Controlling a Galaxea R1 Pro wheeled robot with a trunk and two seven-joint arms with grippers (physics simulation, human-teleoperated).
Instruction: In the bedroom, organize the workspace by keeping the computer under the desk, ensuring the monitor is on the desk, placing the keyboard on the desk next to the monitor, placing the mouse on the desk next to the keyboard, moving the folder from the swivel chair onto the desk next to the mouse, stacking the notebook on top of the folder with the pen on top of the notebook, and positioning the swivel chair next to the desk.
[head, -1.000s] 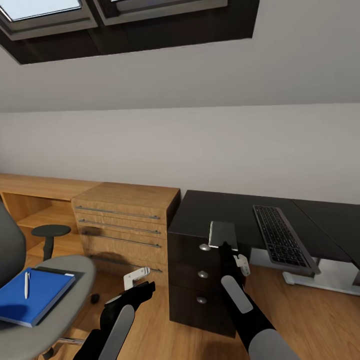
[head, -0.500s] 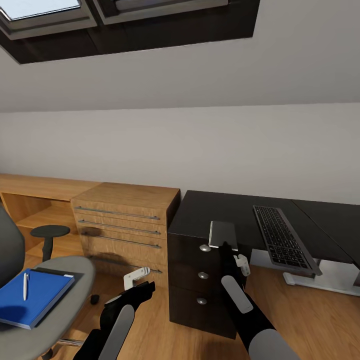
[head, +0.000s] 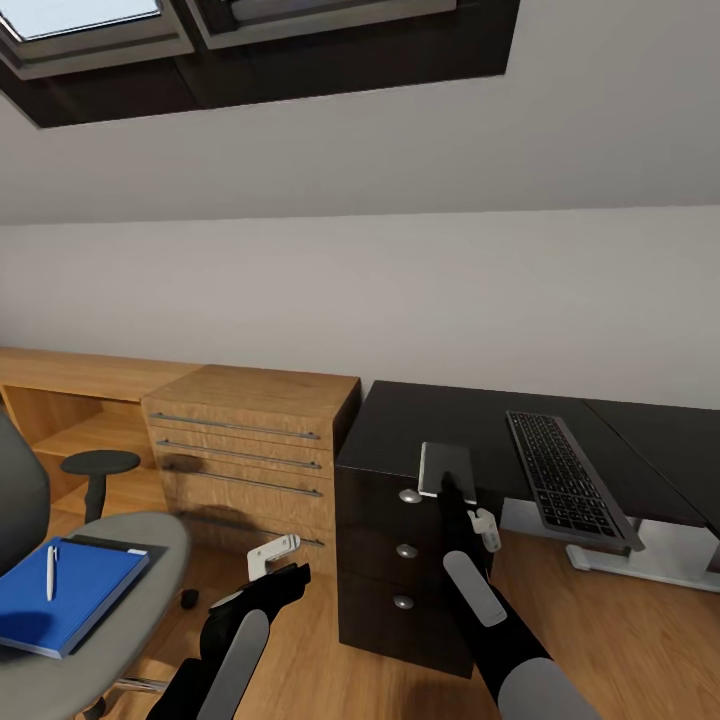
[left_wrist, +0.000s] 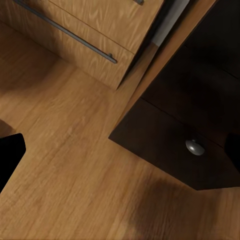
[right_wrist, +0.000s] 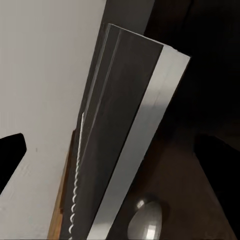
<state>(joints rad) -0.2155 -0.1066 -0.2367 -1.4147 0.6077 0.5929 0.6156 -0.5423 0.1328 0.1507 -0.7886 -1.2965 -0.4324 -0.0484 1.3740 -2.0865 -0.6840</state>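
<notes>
R gripper (head: 452, 487) open around notebook (head: 446, 467), ctr frame, over desk (head: 400, 425) edge | L gripper (head: 272, 556) jaws apart, empty, low left-ctr | change vs 1s ago: notebook released | folder (head: 62, 592)+pen (head: 51, 572) on swivel chair (head: 150, 560), lower left

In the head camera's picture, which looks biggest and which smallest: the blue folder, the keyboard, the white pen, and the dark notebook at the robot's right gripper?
1. Folder and keyboard: the folder looks biggest, and it sits nearer.
2. Notebook, between the right gripper's open jaws.
3. Pen, smallest.
</notes>
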